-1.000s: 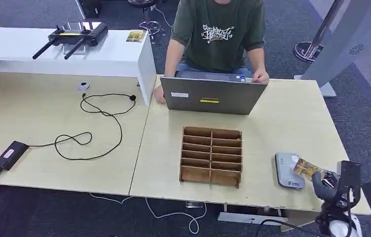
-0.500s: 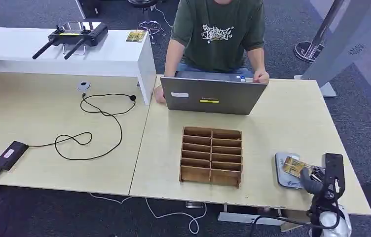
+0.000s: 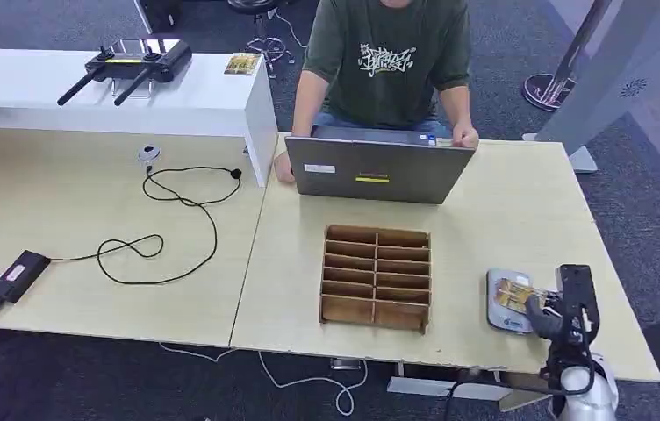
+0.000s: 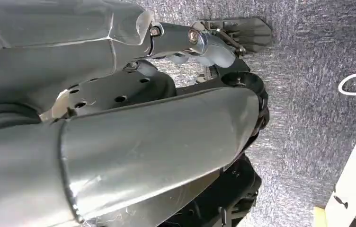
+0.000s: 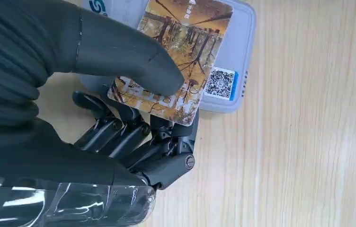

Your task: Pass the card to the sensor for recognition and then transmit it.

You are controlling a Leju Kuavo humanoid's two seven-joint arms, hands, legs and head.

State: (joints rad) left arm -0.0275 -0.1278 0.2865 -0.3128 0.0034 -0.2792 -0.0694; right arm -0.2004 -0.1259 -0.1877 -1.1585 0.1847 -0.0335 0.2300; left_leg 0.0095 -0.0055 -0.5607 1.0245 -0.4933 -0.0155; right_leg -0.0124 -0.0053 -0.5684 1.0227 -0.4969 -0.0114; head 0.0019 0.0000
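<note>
A cable (image 3: pixel 160 230) lay on the left table, well apart from the work. A wooden rack (image 3: pixel 376 277) stood mid-table, in front of a person's laptop (image 3: pixel 377 169). Near the right edge, the card (image 5: pixel 176 59) was held flat over the sensor (image 5: pixel 235 52); whether it touched could not be told. It was pinched at one short end by the right hand (image 5: pixel 114 109), thumb on top and fingers beneath. The card was judged light, thin, stiff and slick, best gripped at an edge. The left hand's (image 4: pixel 223 45) fingers could not be made out.
</note>
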